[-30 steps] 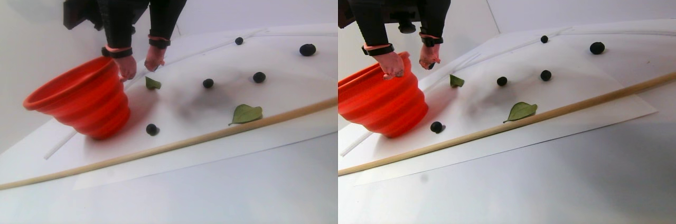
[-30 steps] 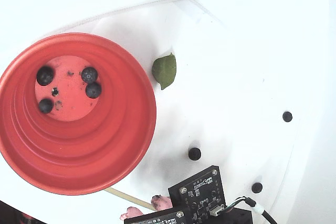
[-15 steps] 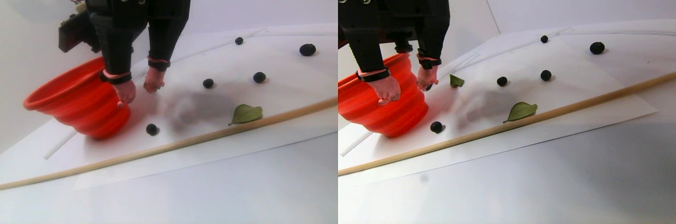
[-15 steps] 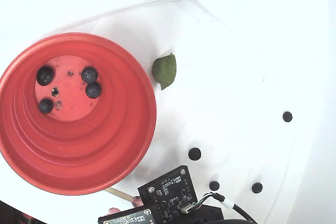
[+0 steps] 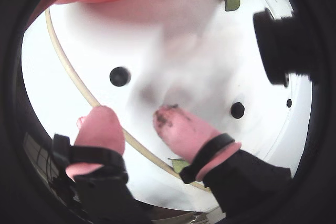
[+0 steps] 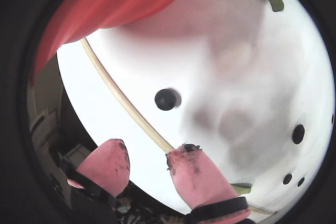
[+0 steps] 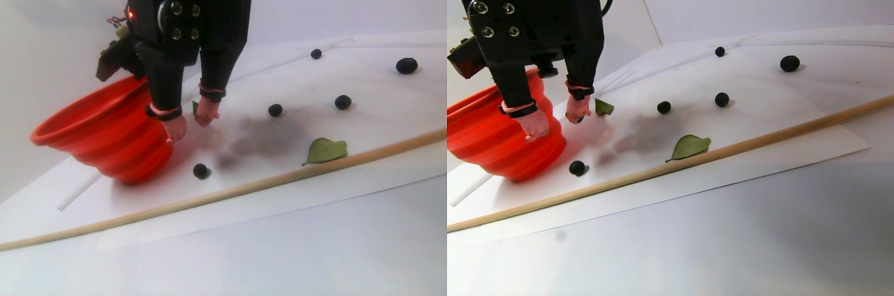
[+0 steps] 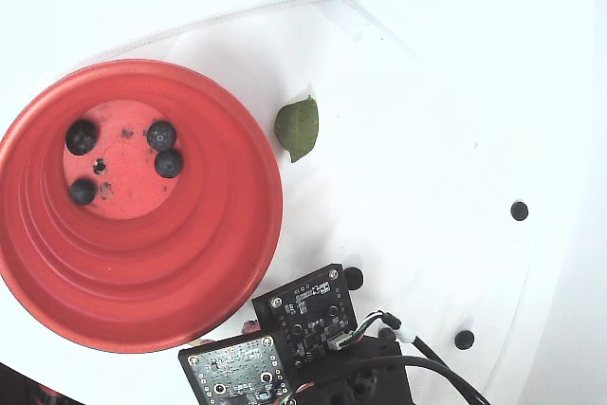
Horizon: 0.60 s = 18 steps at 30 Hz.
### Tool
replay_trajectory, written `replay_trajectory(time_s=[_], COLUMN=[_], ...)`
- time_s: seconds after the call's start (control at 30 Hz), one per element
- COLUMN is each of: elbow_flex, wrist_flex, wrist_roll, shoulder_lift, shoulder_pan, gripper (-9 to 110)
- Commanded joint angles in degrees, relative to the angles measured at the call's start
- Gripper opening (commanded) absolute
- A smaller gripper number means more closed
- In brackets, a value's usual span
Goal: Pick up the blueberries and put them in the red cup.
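Four blueberries sit in the red cup; others lie loose on the white sheet. Nearest berry lies ahead of my gripper, jaws apart and empty, hovering low, I judge to straddle it.

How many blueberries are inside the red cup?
4. In the fixed view they lie on the red cup's bottom: one upper left, one lower left, two touching at right. None seem hidden.
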Motion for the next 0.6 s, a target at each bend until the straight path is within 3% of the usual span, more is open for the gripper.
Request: replay_trajectory(time_s=[0.0, 0.57], elbow_flex=[-1.58, -1.41], wrist_flex=[-2.64, -13.01], wrist_roll=[-0.35, -2.02], shoulder_lift=[-2.46, -14.94], shoulder_pan=[-1.76, -2.11], gripper=[15, 15])
